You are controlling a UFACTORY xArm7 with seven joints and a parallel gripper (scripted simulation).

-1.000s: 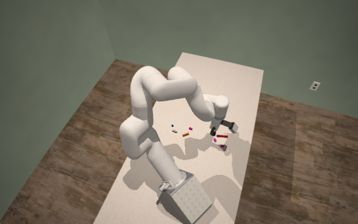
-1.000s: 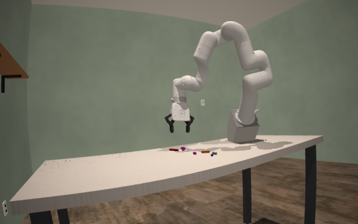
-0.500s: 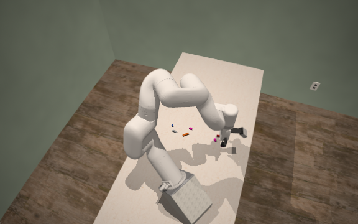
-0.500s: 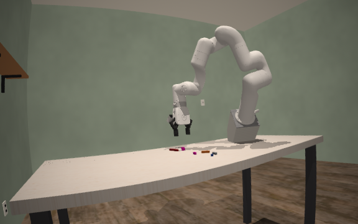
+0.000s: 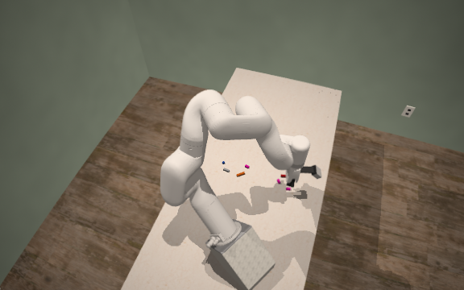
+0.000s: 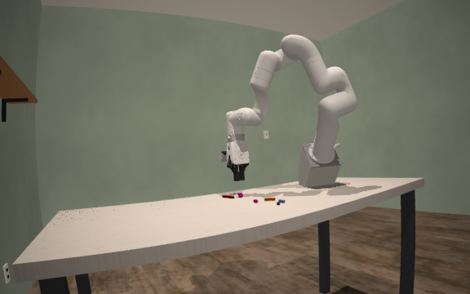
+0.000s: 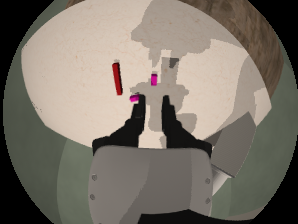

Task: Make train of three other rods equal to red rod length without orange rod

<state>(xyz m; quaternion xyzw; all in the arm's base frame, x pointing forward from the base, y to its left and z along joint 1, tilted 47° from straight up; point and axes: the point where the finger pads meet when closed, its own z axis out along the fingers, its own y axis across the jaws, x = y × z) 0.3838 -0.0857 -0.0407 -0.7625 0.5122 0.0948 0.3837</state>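
Note:
The red rod [image 5: 283, 176] [image 6: 228, 196] [image 7: 117, 79] lies flat, partly hidden by the arm in the top view. Near it lie a magenta rod [image 5: 279, 181] [image 7: 134, 98] and another magenta rod [image 5: 287, 188] [image 7: 154, 79], apart from each other. A third magenta rod [image 5: 246, 166] [image 6: 255, 201], a grey rod [image 5: 226, 170] [image 6: 281, 201] and a blue rod [image 5: 223, 163] [image 6: 278, 202] lie scattered. My gripper [image 5: 291, 183] [image 6: 239, 180] [image 7: 153, 102] hangs above the table, partly open and empty, its fingers a narrow gap apart.
An orange rod [image 5: 240, 174] [image 6: 269, 199] lies between the grey rod and the third magenta rod. The arm's base [image 5: 246, 258] [image 6: 320, 173] stands on the table [image 5: 280, 89] [image 6: 137, 237]. The arm's shadow falls around the two magenta rods near the gripper.

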